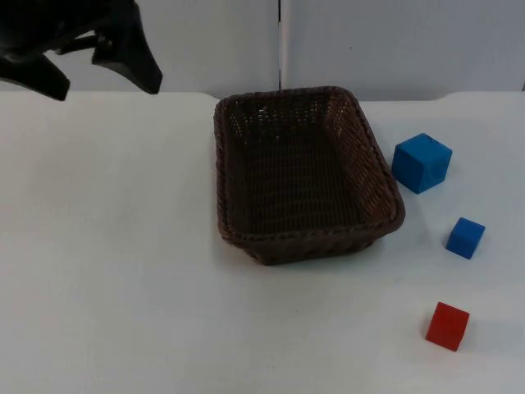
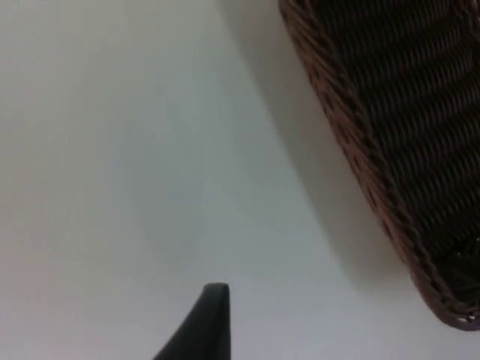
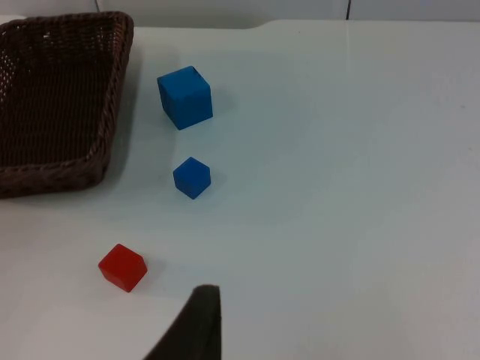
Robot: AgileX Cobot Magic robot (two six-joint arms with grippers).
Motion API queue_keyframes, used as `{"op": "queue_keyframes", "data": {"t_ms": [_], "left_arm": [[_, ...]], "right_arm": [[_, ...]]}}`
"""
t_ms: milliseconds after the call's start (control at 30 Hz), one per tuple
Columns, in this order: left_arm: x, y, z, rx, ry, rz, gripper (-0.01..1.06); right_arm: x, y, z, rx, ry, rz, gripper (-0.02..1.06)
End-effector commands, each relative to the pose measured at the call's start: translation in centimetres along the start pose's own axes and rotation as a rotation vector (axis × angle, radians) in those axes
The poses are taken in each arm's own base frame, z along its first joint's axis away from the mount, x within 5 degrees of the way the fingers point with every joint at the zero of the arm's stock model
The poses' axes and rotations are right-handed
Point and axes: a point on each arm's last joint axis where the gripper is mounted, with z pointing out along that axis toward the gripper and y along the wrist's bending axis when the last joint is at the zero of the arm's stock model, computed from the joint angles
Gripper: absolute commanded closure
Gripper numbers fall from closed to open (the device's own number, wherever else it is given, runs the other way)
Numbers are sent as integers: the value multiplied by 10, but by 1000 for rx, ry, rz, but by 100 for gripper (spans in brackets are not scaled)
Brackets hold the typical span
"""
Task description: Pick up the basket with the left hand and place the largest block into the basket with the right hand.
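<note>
While the basket (image 1: 308, 176) sits flat on the white surface (image 1: 115, 271) with nothing inside it, the top view shows the left gripper (image 1: 82, 70) hanging above the surface's far left corner, well apart from the basket's left rim. Its two black fingers are spread with a clear gap between them, and they hold nothing. Three blocks lie to the basket's right: the large blue block (image 1: 422, 163) just beside the rim, a small blue block (image 1: 466, 238) nearer the camera, and a red block (image 1: 448, 326) nearest still. The large one is the piece the task wants, and it lies close to the basket — a short carry once the basket is lifted.

From the left wrist view, the woven side wall of the basket (image 2: 390, 142) runs slantwise beside bare surface, with one black fingertip (image 2: 202, 322) well short of it, so no grip on the rim has been made yet.

From the right wrist view, the right arm waits, looking across the basket's corner (image 3: 60, 97) and the row of blocks — large blue (image 3: 184, 97), small blue (image 3: 192, 178), red (image 3: 122, 267). One fingertip (image 3: 196, 324) of the right gripper stands near the red block; that gripper is spread.
</note>
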Motion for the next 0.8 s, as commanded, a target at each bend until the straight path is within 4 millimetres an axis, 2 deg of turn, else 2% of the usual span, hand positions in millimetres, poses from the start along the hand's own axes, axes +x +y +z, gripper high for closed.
{"op": "queue_keyframes", "data": {"t_ms": [0, 133, 200, 300, 767], "left_arm": [[-7, -5, 9, 14, -5, 8, 0], [-18, -13, 36, 38, 23, 11, 0], [-21, -13, 41, 41, 24, 4, 0], [-28, -12, 61, 49, 39, -33, 0], [-37, -6, 108, 87, 75, -131, 0]], "right_arm": [[-1, 0, -1, 8, -13, -4, -1], [-1, 0, -1, 8, -13, -4, -1], [-1, 0, -1, 8, -13, -4, -1], [-1, 0, -1, 8, -13, -4, -1], [-1, 0, -1, 8, -13, -4, -1]]}}
